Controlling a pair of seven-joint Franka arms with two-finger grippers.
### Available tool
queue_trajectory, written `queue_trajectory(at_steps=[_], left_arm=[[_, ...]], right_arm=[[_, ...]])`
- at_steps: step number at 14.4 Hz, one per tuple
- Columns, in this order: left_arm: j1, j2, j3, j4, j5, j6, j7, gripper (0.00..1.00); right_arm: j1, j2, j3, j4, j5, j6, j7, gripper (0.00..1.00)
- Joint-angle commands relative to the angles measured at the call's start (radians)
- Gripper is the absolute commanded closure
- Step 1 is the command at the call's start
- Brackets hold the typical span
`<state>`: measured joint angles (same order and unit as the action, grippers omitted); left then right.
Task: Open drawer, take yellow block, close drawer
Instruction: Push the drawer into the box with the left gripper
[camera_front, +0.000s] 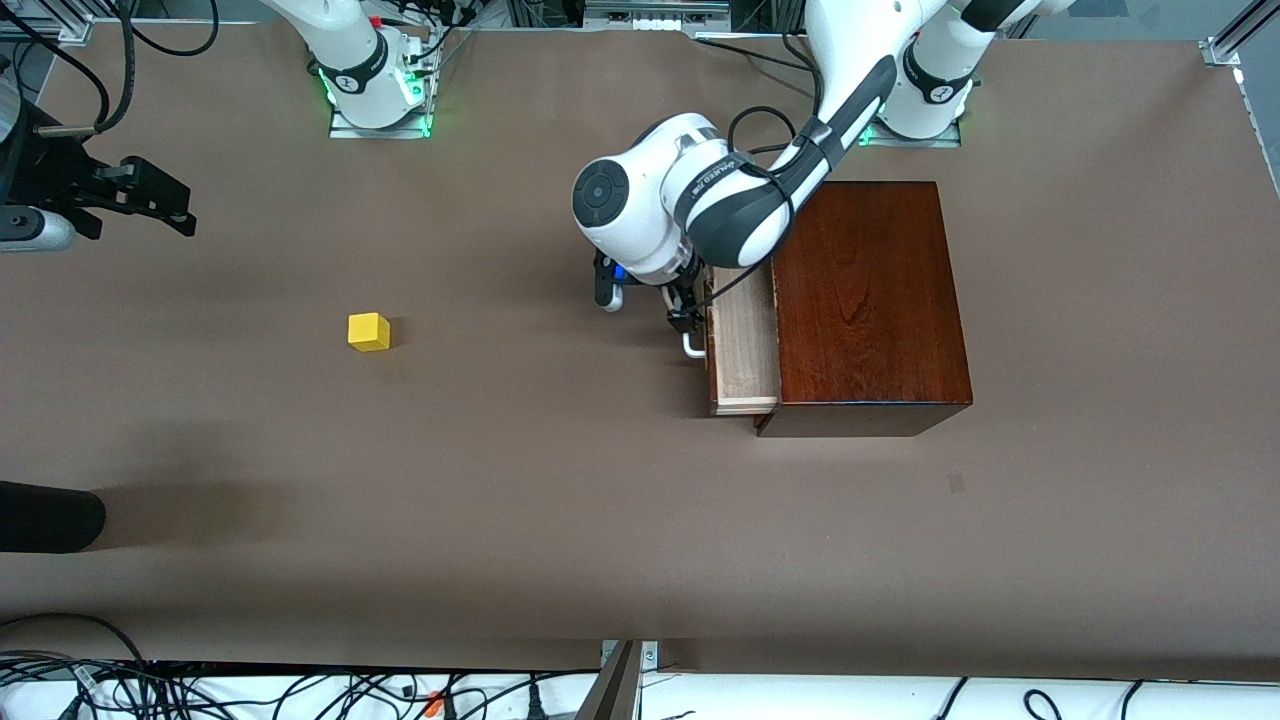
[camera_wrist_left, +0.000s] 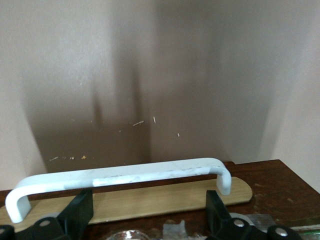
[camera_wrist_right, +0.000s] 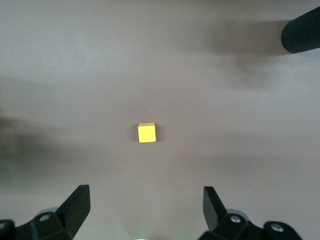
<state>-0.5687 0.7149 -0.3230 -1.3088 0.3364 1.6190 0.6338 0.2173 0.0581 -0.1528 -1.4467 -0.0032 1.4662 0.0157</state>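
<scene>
The dark wooden box (camera_front: 870, 300) stands toward the left arm's end of the table. Its drawer (camera_front: 745, 340) is pulled partly out and shows its pale interior. My left gripper (camera_front: 690, 312) is open at the drawer's white handle (camera_front: 693, 346). In the left wrist view the handle (camera_wrist_left: 120, 175) lies across just ahead of my left gripper (camera_wrist_left: 149, 215), whose fingers (camera_wrist_left: 80, 210) are spread wide. The yellow block (camera_front: 368, 331) sits on the table toward the right arm's end, outside the drawer. My right gripper (camera_front: 165, 205) hangs open in the air, and its wrist view (camera_wrist_right: 145, 205) looks down on the block (camera_wrist_right: 146, 132).
A black rounded object (camera_front: 50, 520) juts in at the table's edge at the right arm's end, nearer the front camera than the block; it also shows in the right wrist view (camera_wrist_right: 300, 35). Cables lie along the table's near edge.
</scene>
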Motion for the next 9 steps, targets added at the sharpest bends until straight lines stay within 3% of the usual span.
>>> queue_trajectory(at_steps=[1, 9], left_arm=[[0.003, -0.031, 0.059, -0.009, 0.045, -0.066, 0.023, 0.00], [0.049, -0.041, 0.067, -0.010, 0.087, -0.134, 0.029, 0.00]], right_arm=[[-0.002, 0.009, -0.004, 0.025, -0.011, -0.017, -0.011, 0.00], [-0.007, 0.011, -0.004, 0.025, -0.011, -0.013, -0.008, 0.00]])
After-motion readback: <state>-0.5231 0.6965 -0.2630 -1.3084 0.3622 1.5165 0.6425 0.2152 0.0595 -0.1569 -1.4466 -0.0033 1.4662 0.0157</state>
